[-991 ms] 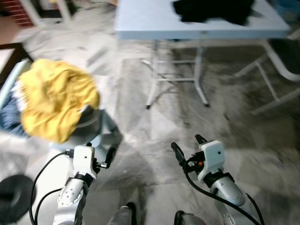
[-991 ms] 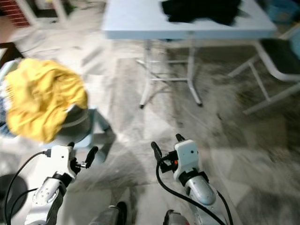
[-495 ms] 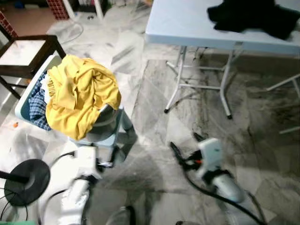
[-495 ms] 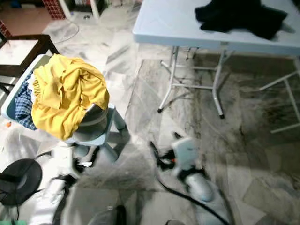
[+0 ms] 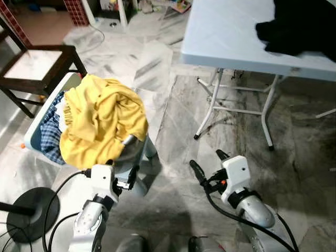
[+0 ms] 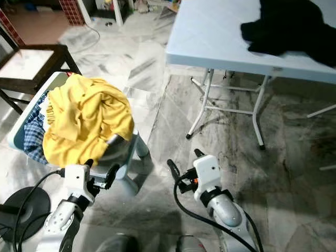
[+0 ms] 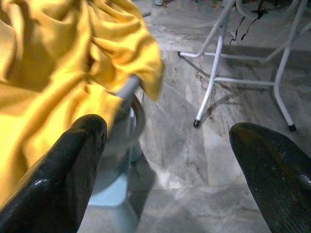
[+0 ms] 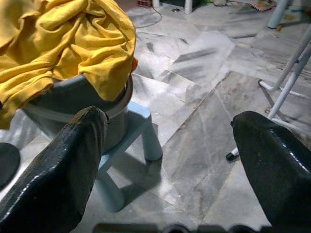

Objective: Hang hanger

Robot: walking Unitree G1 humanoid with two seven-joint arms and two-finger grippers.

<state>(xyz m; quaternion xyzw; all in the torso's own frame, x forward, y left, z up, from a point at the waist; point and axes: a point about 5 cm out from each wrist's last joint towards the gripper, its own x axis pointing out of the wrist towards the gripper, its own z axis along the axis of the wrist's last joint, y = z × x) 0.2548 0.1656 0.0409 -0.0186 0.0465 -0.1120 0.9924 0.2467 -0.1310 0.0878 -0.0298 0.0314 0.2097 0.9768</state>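
- Since a second ago the head camera has swung and the blur has cleared: the yellow garment (image 5: 102,121) and the desk (image 5: 226,31) now sit further right and lower in the head views, and a dark wooden chair (image 5: 37,65) has come into sight at upper left. That is the camera's shift, not the things'.
- Both arms keep the same low, forward pose as before — forearms raised from the bottom edge, wrists level over the marble floor (image 5: 173,126).
- The left gripper (image 5: 122,172) hovers just beside the grey tub (image 5: 130,152), which stands on a small pale-blue stool (image 8: 138,128); its fingers (image 7: 63,170) are apart and hold nothing.
- The right gripper (image 5: 207,164) hangs over bare floor between the stool and the desk's white legs (image 5: 210,107); its fingers (image 8: 63,165) are likewise spread wide, with nothing between them.
- The yellow garment is heaped over the tub's rim, spilling down its near side; beneath and to the left of it lies a blue checked cloth (image 5: 50,139) in a light-blue basket (image 5: 35,119).
- A black garment (image 5: 299,26) lies on the desk's far right part, well apart from both grippers.
- A round black stand base (image 5: 26,212) rests on the floor near the left arm, with black cables beside it.
- No hanger can be made out — whether one lies under the heaped clothes cannot be told.
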